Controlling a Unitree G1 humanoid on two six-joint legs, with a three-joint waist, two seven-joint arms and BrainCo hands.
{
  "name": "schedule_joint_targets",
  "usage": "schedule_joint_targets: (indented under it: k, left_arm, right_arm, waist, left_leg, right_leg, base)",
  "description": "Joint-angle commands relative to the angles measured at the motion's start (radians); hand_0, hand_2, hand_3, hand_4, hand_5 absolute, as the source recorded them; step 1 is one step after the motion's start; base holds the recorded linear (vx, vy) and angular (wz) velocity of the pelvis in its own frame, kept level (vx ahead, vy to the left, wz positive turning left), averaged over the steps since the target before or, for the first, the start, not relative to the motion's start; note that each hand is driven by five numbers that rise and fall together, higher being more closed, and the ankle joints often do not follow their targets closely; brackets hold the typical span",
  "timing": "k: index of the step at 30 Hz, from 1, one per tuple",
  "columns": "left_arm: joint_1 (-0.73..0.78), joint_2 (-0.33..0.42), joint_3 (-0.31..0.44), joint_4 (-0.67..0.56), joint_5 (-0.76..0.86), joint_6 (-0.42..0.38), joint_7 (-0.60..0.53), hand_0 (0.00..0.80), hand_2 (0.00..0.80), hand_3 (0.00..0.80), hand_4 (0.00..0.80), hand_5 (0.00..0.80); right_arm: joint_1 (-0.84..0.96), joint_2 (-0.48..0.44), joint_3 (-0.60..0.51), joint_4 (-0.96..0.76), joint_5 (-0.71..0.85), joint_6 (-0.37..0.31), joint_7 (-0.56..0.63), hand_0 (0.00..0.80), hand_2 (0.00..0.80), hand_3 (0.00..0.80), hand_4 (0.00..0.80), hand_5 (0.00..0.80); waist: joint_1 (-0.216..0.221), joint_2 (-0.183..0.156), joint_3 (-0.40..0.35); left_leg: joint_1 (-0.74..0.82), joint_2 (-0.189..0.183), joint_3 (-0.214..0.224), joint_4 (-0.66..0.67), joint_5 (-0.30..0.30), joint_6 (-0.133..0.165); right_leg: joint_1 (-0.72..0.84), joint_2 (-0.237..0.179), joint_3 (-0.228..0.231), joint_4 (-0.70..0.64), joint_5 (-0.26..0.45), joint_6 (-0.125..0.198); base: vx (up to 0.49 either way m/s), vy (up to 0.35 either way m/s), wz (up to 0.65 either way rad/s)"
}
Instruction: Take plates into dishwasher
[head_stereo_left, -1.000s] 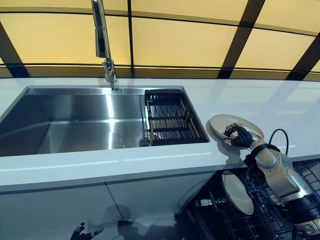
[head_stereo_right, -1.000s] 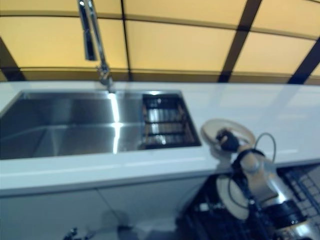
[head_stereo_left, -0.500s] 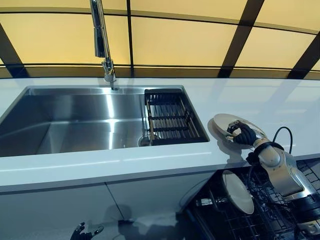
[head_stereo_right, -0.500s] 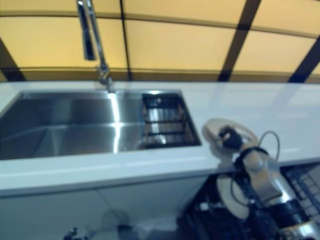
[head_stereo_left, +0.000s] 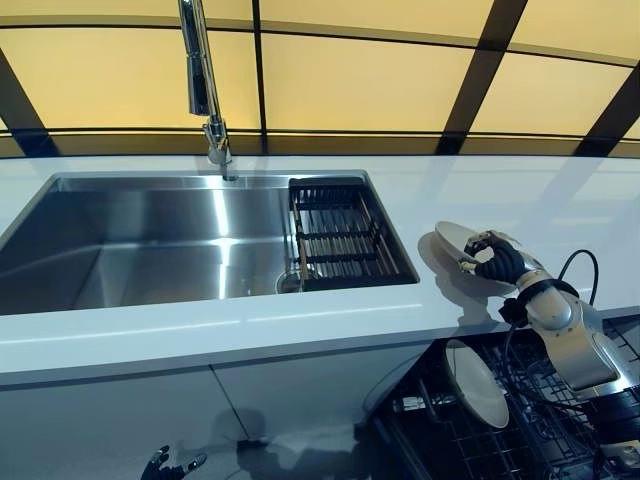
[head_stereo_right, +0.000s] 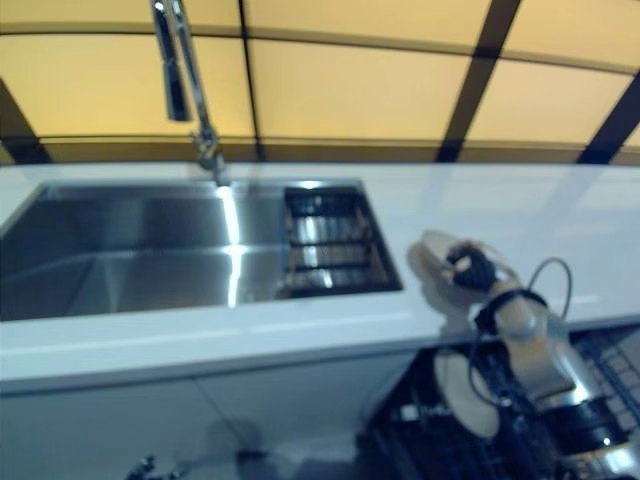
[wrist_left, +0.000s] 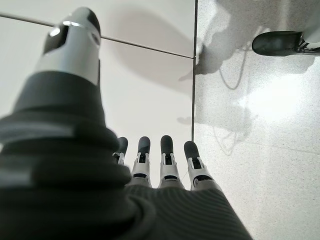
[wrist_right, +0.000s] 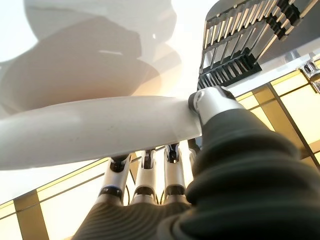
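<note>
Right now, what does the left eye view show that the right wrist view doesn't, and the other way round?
Only the left eye view shows the plate already standing in the dishwasher rack and the left hand hanging low. Only the right wrist view shows the thumb on the plate's underside. Both show the right hand pinching the white plate and the drain rack.

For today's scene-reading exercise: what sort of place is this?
Most likely a home kitchen: a steel sink with a tall faucet sits in a white counter, above an open dishwasher rack.
</note>
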Motion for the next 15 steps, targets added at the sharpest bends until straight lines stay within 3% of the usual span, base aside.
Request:
schedule_joint_targets:
  k: [1,15]
  left_arm:
    - [-0.041,0.017,0.004,0.036,0.038,-0.046,0.005,0.0,0.0,0.0,0.0,0.0]
    - [-0.036,0.019,0.003,0.043,0.04,-0.051,0.0,0.0,0.0,0.0,0.0,0.0]
  right_arm:
    - [-0.044,-0.071,-0.048,-0.068,0.047,-0.04,-0.063,0.8,0.8,0.8,0.8,0.8]
    - [-0.055,-0.086,-0.077,-0.056,0.118,-0.057,-0.091,0.8,0.8,0.8,0.8,0.8]
  waist:
    - [0.021,-0.01,-0.039]
    - [0.02,-0.009,-0.045]
  left_leg:
    - [-0.034,-0.026,-0.073,0.019,-0.02,0.057]
    - [-0.03,-0.026,-0.068,0.017,-0.021,0.056]
  right_leg:
    - [0.028,-0.017,0.011,0.109,-0.082,0.04]
    - [0.033,-0.018,0.004,0.105,-0.082,0.04]
  base:
    - [0.0,0.0,0.0]
    - [0.0,0.0,0.0]
